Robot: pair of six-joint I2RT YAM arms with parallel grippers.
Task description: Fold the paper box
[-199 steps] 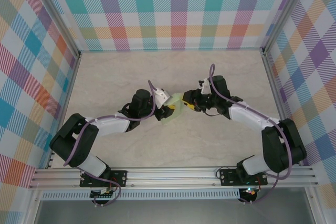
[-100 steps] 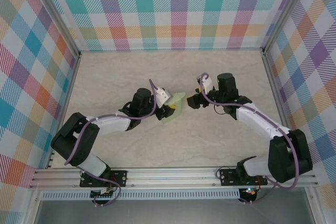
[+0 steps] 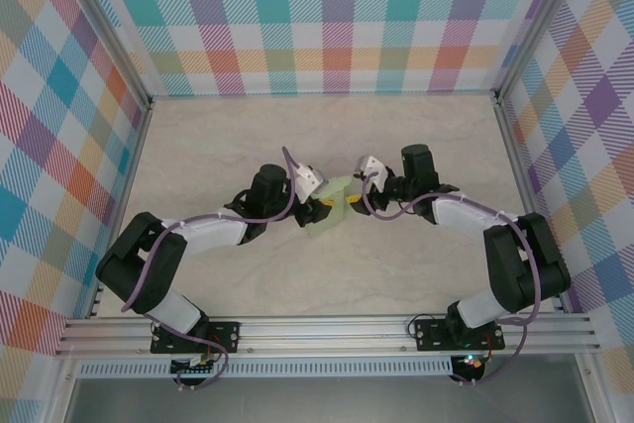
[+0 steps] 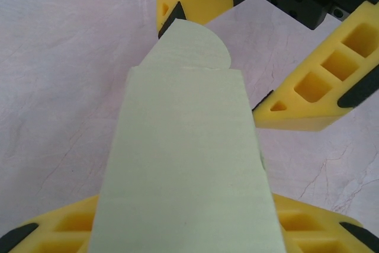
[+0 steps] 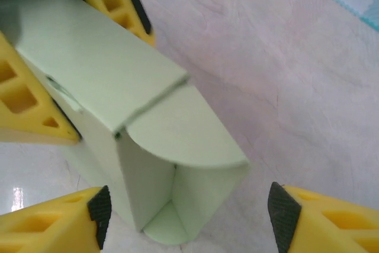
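While the left arm (image 3: 198, 237) reaches in over the pale marbled table (image 3: 327, 141), the left jaws are clenched on the paper box (image 3: 334, 208), a small carton of thin pale light-green card. It sits near the middle of the table, between the two arms. From the right wrist, the left arm's yellow ribbed fingers (image 5: 26, 108) press on opposite sides of the box near its closed end. Whether its underside rests on the table or hangs just clear, I cannot tell. The box's long axis runs from one arm's grip toward the other, roughly left to right across the table. Its right-hand end is angled a little farther from the arm bases. That end is open and points straight at the right arm (image 3: 466, 217), with the hollow inside plain to see. A rounded tuck flap (image 5: 183, 137) juts out from the top panel, flat and not folded in, and a smaller flap (image 5: 163, 230) sticks out along the bottom edge. The right jaws are spread wide and grasp nothing. Their black-tipped yellow fingers (image 5: 308, 223) stand either side of the open end, apart from the card. From the left wrist, the top panel stretches away with the rounded flap at its far tip, and the right arm's fingers flank it just beyond.
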